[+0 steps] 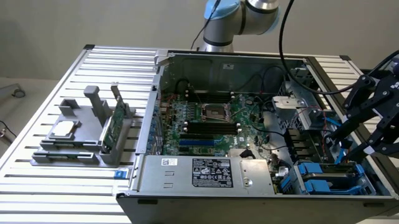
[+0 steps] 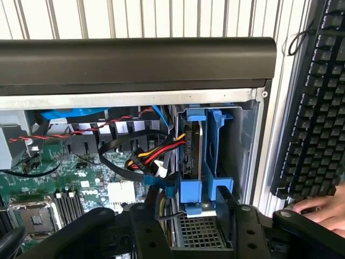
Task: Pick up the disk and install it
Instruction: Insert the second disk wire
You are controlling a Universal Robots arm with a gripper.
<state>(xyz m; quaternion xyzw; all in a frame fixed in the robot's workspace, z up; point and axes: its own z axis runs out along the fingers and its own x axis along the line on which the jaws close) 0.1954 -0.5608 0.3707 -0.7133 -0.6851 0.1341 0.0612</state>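
The disk [image 2: 190, 154] stands on edge in its blue carrier [image 2: 209, 162] inside the drive bay at the corner of the open computer case [image 1: 156, 93]. My gripper [image 2: 194, 221] hangs just over it, open, one dark finger [image 2: 143, 226] on each side of the carrier and neither touching it. In the exterior view my gripper [image 1: 352, 156] is at the case's near corner on the exterior view's right, above the blue carriers and the disk [image 1: 337, 173].
Red, yellow and black cables [image 2: 153, 156] run close beside the bay. A black keyboard [image 2: 318, 108] lies outside the case with a person's hand [image 2: 321, 211] on it. A grey fixture [image 1: 74, 154] holding a green card [image 1: 112, 126] and a square chip [image 1: 65, 129] sits on the slatted table.
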